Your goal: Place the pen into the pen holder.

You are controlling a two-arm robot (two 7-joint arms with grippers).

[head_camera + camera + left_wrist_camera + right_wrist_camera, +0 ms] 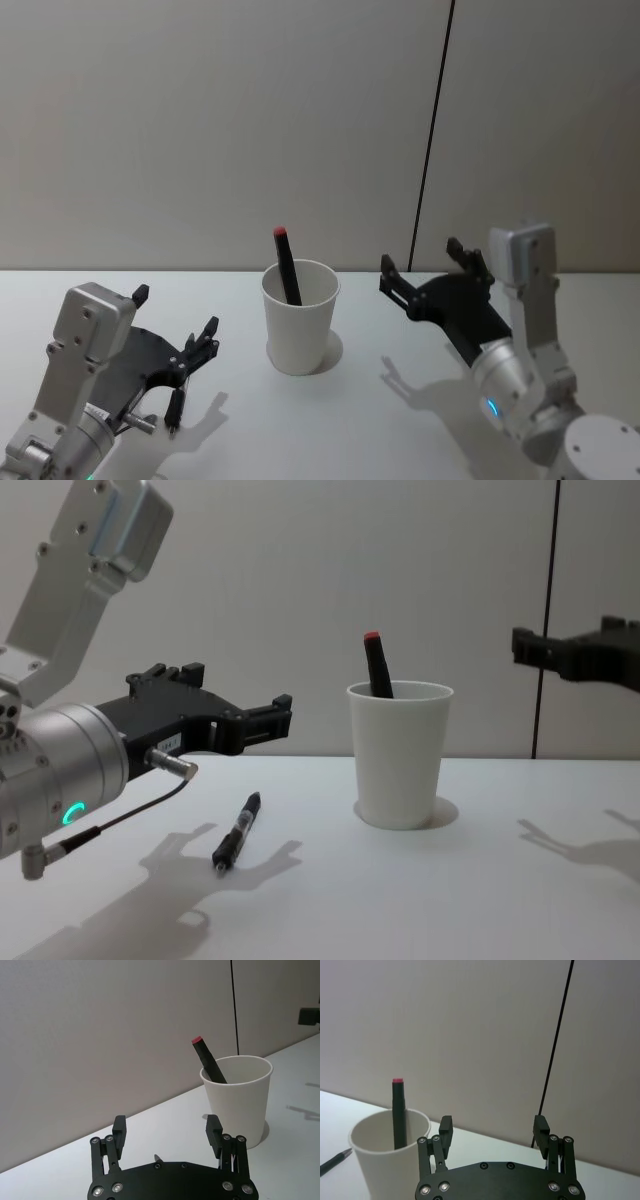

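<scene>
The pen holder (300, 335), a white paper cup, stands upright mid-table, also seen as the pen holder (400, 770) (240, 1097) (382, 1160). Inside it a black pen with a red end (287, 265) (378, 667) (207, 1060) (398, 1110) leans against the rim. A second black pen (236, 832) (173, 410) (332, 1162) lies flat on the table, left of the cup. My left gripper (177, 312) (240, 695) (166, 1125) hovers open and empty above that lying pen. To the right of the cup, my right gripper (422, 257) (565, 640) (493, 1125) is held open and empty at about rim height.
The white table (330, 430) runs back to a plain grey wall (200, 120) with a dark vertical seam (430, 140). There is free table surface in front of the cup and on both sides.
</scene>
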